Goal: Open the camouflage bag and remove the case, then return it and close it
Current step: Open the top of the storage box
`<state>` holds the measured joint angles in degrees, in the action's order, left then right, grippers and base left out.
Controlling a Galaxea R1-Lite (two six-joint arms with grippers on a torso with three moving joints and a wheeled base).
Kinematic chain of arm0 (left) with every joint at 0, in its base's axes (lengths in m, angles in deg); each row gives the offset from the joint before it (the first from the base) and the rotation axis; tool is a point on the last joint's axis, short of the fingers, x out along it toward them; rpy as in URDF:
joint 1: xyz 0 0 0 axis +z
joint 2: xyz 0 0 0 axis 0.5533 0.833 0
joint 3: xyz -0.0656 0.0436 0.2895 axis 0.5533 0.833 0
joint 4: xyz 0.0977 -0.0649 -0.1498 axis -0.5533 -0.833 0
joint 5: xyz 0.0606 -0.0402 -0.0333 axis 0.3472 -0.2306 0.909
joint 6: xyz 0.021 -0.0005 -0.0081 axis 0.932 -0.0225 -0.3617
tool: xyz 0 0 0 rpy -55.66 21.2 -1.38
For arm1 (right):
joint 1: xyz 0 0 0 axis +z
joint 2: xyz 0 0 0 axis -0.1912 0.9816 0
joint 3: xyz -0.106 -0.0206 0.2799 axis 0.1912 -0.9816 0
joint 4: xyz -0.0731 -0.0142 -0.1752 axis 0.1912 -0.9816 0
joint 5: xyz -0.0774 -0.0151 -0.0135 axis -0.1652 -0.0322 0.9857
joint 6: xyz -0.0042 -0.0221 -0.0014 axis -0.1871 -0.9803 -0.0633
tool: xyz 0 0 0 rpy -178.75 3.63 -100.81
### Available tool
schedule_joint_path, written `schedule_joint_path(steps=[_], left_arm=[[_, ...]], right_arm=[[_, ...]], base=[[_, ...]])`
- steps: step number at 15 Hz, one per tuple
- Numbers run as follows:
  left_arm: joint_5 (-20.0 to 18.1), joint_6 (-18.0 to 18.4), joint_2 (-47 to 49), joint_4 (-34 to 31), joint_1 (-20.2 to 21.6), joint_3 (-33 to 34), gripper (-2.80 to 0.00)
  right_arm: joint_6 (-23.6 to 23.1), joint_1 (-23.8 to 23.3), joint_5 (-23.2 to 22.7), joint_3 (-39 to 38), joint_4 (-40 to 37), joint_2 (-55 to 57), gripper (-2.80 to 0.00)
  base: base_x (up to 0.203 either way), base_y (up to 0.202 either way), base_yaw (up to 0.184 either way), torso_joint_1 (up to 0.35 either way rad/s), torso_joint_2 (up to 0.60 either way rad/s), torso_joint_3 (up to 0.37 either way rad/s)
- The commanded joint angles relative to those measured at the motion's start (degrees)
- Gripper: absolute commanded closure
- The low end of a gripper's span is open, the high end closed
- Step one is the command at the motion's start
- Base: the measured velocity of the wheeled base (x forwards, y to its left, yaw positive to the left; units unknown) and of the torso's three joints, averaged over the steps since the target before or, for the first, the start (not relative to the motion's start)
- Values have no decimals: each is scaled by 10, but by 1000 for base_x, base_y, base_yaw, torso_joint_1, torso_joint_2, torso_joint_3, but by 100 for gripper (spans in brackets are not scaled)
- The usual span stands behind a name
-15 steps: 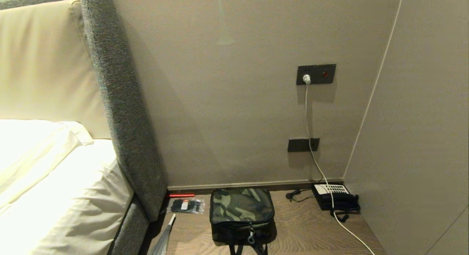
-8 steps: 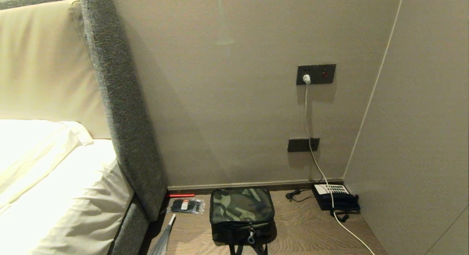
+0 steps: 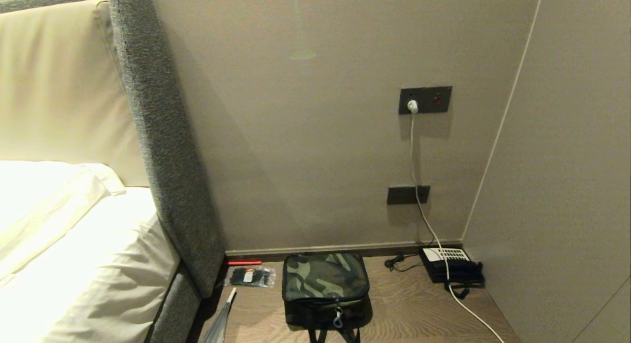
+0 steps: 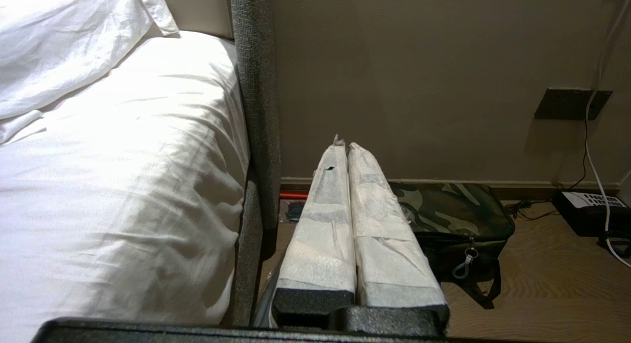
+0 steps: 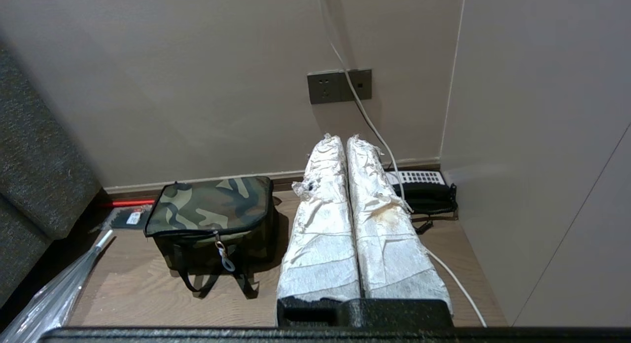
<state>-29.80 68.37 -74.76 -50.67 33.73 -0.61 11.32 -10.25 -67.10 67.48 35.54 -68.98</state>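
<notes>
Wood floor fills the corner you face — the camouflage bag [image 3: 325, 289] sits zipped near its back edge, the telephone [image 3: 451, 265] in the back right corner. Your left gripper [image 4: 347, 147] and right gripper [image 5: 340, 138] hang clenched, empty, short of the bag.

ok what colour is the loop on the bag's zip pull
Pale grey-white, hanging from the zip pull on the front of the bag; clearest in the right wrist view.

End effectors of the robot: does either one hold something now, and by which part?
Nothing is held. The left end effector and right end effector are both shut on nothing, away from the closed camouflage bag.
</notes>
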Motion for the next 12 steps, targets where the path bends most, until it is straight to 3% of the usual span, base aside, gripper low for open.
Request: schedule_joint_path(steps=[1, 12], left_arm=[[0, 0, -1, 0, 0, 0, 0], [0, 0, -1, -1, 0, 0, 0]], right_arm=[[0, 0, 0, -8, 0, 1, 0], [0, 0, 0, -8, 0, 1, 0]], base=[[0, 0, 0, 0, 0, 0], [0, 0, 0, 0, 0, 0]])
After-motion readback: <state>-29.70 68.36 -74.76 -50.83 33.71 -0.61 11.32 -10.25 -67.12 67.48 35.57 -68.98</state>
